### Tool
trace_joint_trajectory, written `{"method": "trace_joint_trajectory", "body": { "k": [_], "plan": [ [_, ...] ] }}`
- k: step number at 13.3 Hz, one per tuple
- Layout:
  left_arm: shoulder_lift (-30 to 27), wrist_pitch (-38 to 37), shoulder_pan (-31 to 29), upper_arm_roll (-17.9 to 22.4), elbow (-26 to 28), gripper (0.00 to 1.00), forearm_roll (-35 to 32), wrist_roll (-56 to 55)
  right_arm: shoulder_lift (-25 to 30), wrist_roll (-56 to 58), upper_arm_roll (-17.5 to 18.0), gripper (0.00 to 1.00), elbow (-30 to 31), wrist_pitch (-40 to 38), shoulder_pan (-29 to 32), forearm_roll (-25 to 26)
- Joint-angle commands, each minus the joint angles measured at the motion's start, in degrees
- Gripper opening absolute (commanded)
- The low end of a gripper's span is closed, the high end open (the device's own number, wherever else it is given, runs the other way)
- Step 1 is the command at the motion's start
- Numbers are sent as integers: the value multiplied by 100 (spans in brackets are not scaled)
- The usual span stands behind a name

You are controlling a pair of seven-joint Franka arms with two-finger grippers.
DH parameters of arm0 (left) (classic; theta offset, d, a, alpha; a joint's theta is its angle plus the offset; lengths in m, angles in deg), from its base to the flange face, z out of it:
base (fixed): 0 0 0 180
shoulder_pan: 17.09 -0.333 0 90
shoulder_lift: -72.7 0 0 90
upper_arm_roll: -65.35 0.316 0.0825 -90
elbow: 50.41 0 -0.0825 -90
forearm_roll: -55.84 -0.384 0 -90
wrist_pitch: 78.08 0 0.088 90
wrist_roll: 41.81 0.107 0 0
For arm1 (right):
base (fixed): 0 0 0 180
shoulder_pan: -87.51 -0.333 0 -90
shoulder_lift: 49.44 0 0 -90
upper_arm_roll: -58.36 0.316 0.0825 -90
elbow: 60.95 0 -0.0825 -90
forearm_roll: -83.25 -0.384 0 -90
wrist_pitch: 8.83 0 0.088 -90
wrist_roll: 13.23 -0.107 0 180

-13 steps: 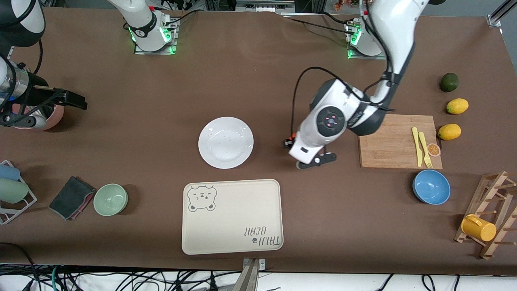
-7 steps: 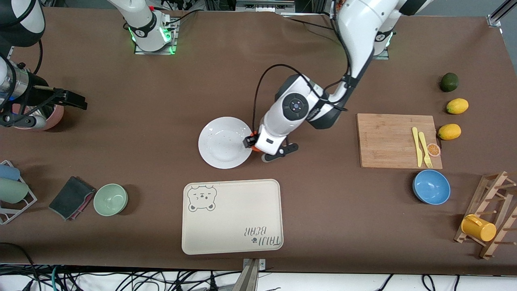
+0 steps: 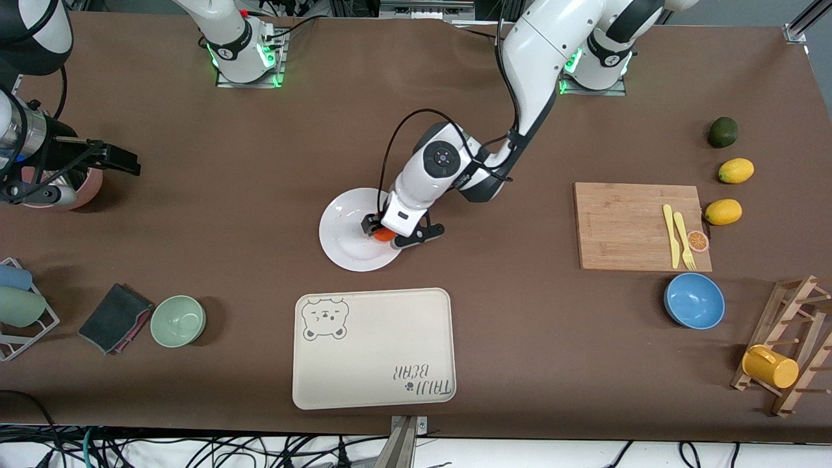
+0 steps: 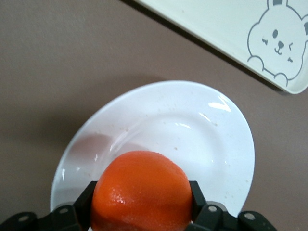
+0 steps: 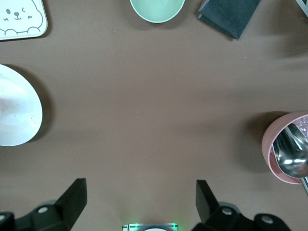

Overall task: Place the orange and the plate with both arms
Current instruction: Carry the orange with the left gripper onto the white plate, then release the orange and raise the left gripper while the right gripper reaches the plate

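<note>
The bear tray [image 3: 374, 348] lies nearest the front camera, with the plate [image 3: 348, 237] just farther from that camera, flat on the surface [image 3: 260, 162]. The left end effector [image 3: 390, 235] is closed on the orange [image 3: 383, 235], 1 pad on each flank of the fruit, as the left wrist view confirms [image 4: 140, 191]. The held orange hangs directly over the plate, toward the rim at the left arm's end rather than over the centre; whether it touches the plate cannot be told. Judgement: the coming move turns on this vertical relation, a short descent and release onto the plate below, possibly with a small shift toward its centre. Being round, the orange has no long axis and may roll once freed. The right end effector [image 5: 139, 204] waits with fingers spread wide and empty, near a pink bowl [image 3: 88, 188] at the right arm's end of the surface, well apart from the plate; the left arm is far the nearer.
</note>
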Motion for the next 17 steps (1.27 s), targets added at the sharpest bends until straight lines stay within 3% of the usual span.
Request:
{"method": "trace_joint_trajectory", "body": {
  "k": [1, 4, 6, 8, 10, 14, 17],
  "plan": [
    [-23, -20, 106, 84, -173, 100, 97, -277, -80, 81, 27, 100, 24, 8, -31, -94],
    [-277, -186, -70, 119, -86, 100, 80, -259, -526, 81, 80, 100, 24, 34, -75, -653],
    [-628, -921, -359, 137, -77, 100, 19, -216, -1185, 90, 106, 100, 41, 25, -101, -1470],
    [-1023, -2001, -710, 129, -103, 100, -392, -119, -1556, 108, 298, 100, 59, 209, -101, -1982],
    [-1331, -2846, -1070, 120, -129, 100, -754, 301, -1680, 204, 387, 100, 548, 970, -110, -2657],
    [-1903, -3964, -1888, 128, -156, 100, -764, 1706, -1689, 414, 1133, 100, 1964, 3106, -110, -3441],
    [-2088, -4430, -2451, 111, -156, 100, -764, 2603, -2005, 1509, 1205, 100, 2308, 3646, -110, -4502]
  ]
}}
